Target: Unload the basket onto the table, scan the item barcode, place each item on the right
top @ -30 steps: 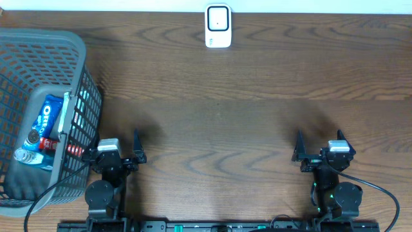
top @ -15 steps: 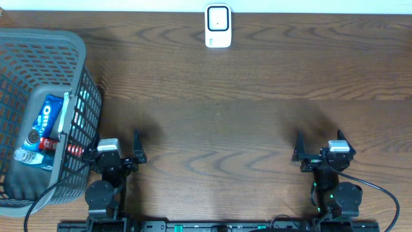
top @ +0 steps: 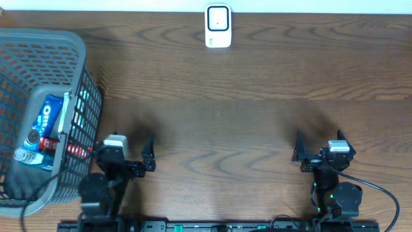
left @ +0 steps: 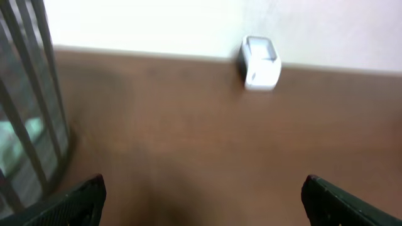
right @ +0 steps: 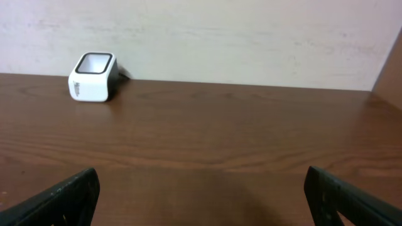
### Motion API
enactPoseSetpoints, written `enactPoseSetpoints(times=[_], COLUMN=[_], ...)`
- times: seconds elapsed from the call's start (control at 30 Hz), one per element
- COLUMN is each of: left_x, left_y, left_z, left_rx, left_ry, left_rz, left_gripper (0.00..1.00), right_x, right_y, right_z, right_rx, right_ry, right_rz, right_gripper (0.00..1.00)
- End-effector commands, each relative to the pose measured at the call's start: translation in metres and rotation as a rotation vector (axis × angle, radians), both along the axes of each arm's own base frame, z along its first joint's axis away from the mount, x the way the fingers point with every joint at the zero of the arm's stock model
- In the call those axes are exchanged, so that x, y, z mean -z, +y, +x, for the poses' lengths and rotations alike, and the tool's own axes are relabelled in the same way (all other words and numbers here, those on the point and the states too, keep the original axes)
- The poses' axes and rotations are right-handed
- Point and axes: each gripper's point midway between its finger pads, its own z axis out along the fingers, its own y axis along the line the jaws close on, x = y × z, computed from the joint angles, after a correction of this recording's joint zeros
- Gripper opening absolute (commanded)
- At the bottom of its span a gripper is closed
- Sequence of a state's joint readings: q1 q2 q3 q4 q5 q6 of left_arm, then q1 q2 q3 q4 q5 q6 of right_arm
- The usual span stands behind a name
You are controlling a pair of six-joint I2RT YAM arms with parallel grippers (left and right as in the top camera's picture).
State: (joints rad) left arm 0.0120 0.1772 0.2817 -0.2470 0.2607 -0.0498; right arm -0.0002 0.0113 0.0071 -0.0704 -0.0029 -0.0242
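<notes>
Left claw [left: 202,199] and right claw [right: 202,187] both gape apart, empty, facing the white scanner [top: 218,26] across the counter [top: 244,116].

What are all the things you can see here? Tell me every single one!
table: one, dark brown wood, under everything
scanner: one, white, far edge of the table near the middle, by the wall
basket: one, grey mesh, left side of the table
Oreo pack: one, blue, inside the basket
red item: one, red, inside the basket just below the Oreo pack; too small to name
left gripper: one, black, open and empty, near edge beside the basket
right gripper: one, black, open and empty, near edge on the right
</notes>
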Motion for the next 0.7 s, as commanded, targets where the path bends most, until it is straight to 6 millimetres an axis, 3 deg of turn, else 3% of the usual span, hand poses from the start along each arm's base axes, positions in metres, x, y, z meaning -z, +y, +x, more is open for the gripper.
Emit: enactPoseSetpoints(times=[0.0, 0.13, 0.23, 0.43, 0.53, 0.67], left_x=[-0.063, -0.103, -0.113, -0.148, -0.169, -0.191], left_y=[-0.004, -0.015, -0.024, -0.032, -0.020, 0.014], left_z=[-0.001, -0.003, -0.013, -0.016, -0.016, -0.009], left_rx=[0.012, 0.063, 0.119, 0.166, 0.092, -0.108], left_ry=[-0.065, 0.016, 0.112, 0.040, 0.028, 0.117], left_rz=[-0.057, -0.119, -0.123, -0.133, -0.129, -0.082], left_gripper=[1.00, 0.99, 0.99, 1.00, 0.99, 0.99], right_x=[0.001, 0.001, 0.001, 0.001, 0.001, 0.001], right_y=[0.001, 0.001, 0.001, 0.001, 0.001, 0.001], right_z=[0.000, 0.000, 0.000, 0.000, 0.000, 0.000], right_rx=[-0.001, -0.001, -0.001, -0.001, -0.001, -0.001], right_ry=[0.004, 0.004, 0.004, 0.004, 0.004, 0.004], right_rz=[-0.008, -0.008, -0.008, -0.008, -0.008, -0.008], right_gripper=[0.99, 0.99, 0.99, 0.99, 0.99, 0.99])
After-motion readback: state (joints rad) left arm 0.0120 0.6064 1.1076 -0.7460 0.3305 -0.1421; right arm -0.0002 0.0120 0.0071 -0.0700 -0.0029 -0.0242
